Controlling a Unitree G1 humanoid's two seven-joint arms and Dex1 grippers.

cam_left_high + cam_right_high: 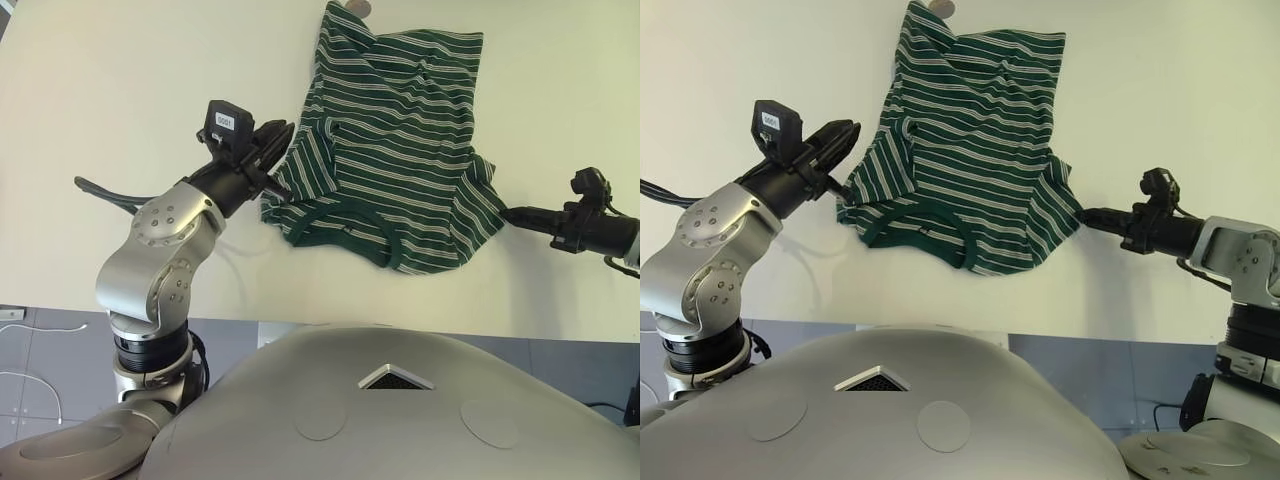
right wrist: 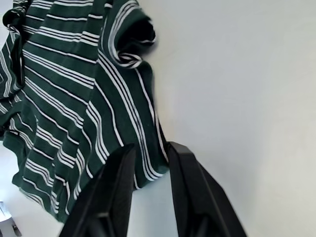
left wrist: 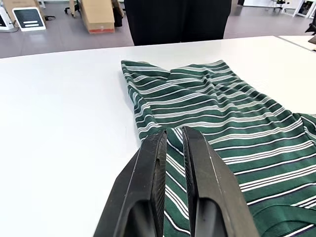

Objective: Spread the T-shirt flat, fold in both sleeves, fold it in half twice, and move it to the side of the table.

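The T-shirt [image 1: 400, 140] lies rumpled on the counter [image 1: 120, 80], its neckline [image 1: 345, 225] toward the robot and its hem end at the far edge. Folds run across the chest and the far part is doubled over, but by my reading step 2, folding in the sleeves, is under way.

The left end effector [image 3: 172, 136] sits at the shirt's left shoulder edge. Its 2 fingers are drawn nearly together with only a thin slit between them, and I cannot tell whether any cloth is caught. The right end effector [image 2: 148, 148] is at the right sleeve [image 1: 485, 185], fingers apart with the striped edge lying between them.

To do this well, the right side should grip just the edge of the sleeve, not a bunch of it. The right side likely needs to close on the edge before any pull. The right arm alone should then fold the right sleeve inward over the shirt, without the shirt skewing. A hard pull would likely drag the whole garment sideways. The doubled far end probably needs its own tug away from the robot afterwards.
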